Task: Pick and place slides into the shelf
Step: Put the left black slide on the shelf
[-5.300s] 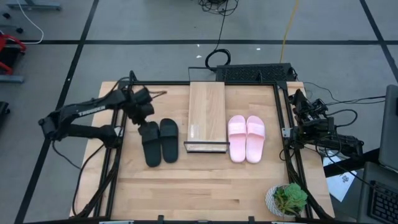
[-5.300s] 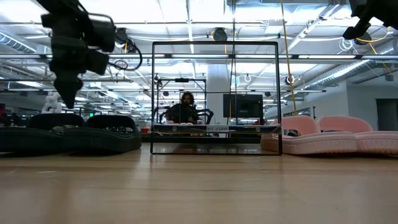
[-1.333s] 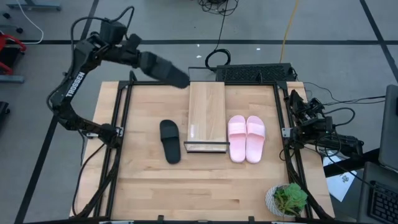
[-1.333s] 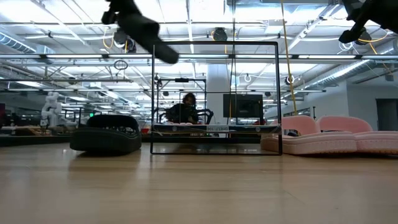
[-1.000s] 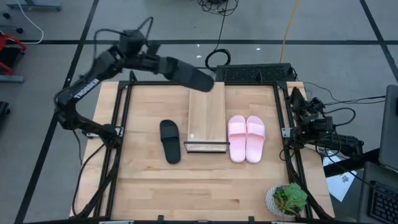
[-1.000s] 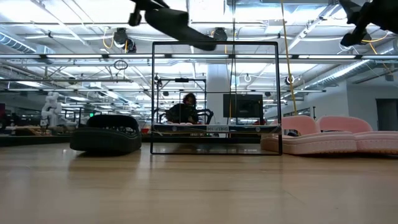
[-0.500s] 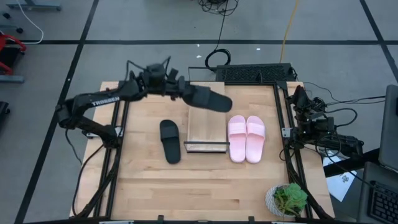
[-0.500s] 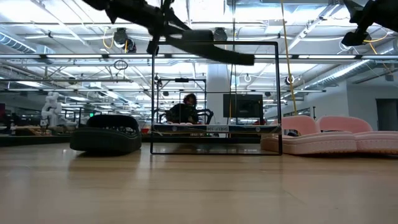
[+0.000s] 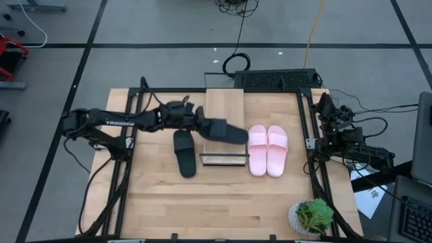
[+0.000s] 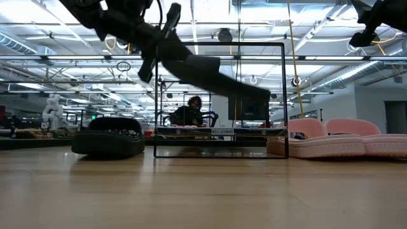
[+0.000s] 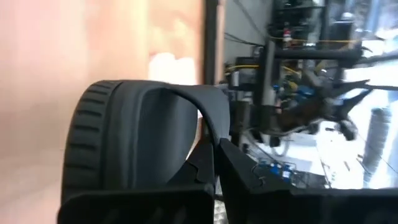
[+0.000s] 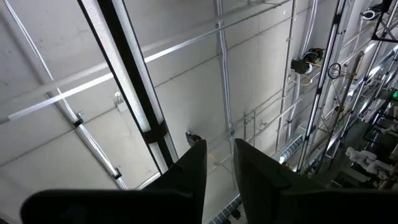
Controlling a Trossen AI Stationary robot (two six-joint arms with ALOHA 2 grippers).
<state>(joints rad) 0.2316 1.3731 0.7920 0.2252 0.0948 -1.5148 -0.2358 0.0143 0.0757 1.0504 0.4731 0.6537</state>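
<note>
My left gripper (image 9: 201, 124) is shut on a black slide (image 9: 223, 130), which it carries over the middle of the light-wood shelf (image 9: 225, 102). In the low view this slide (image 10: 216, 77) slants down to its free end, clear of the board. The other black slide (image 9: 183, 152) lies sole down on the table left of the shelf. The pink pair (image 9: 267, 150) lies side by side to the shelf's right. My right gripper (image 12: 219, 149) waits at the table's right edge, pointing up, narrowly open with nothing in it. My left gripper pinches the black slide's strap at its edge (image 11: 210, 127) between its two fingers (image 11: 239, 171). It comes from the table's left, nearly level and slanting a little down. The slide is lifted clear of the shelf, its free end (image 10: 257, 100) lowest.
The shelf's dark metal rail (image 9: 222, 159) stands at its near end. A potted plant (image 9: 312, 216) sits at the near right corner. A black box (image 9: 273, 79) and cables lie past the far edge. The table's near half is bare wood (image 9: 216, 202).
My left gripper has come down and toward the near edge, from past the shelf's far end to over its middle, rolling as it went. The black slide went with it, stays lifted, and now slants with its free end lower.
</note>
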